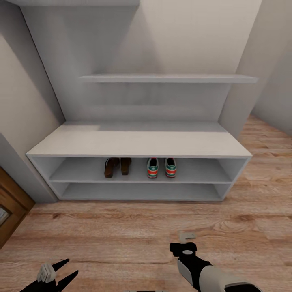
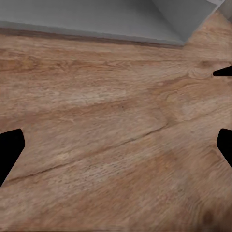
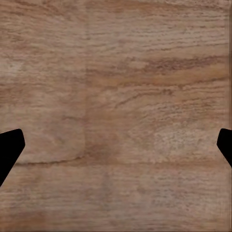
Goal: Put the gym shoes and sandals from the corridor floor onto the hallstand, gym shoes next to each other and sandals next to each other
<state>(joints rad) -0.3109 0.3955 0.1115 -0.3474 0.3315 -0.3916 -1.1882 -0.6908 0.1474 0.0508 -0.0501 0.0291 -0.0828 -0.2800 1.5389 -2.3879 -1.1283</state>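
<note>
On the upper of the hallstand's (image 1: 138, 144) two low open shelves, both pairs now sit heel-out: the two sandals (image 1: 117, 166) side by side toward my left, the two gym shoes (image 1: 161, 167) side by side just to their right, a small gap between the pairs. None of the four touches the corridor floor (image 1: 121, 235), whose planks lie bare in front of the rack. My left gripper (image 1: 61, 273) hangs low over the wood with its fingers spread and nothing between them; my right gripper (image 1: 187, 237) hovers well back from the shelf, and its wrist camera shows both fingertips wide apart over bare boards. By my reading the placing and pairing are done, and no shoe is left to fetch.
</note>
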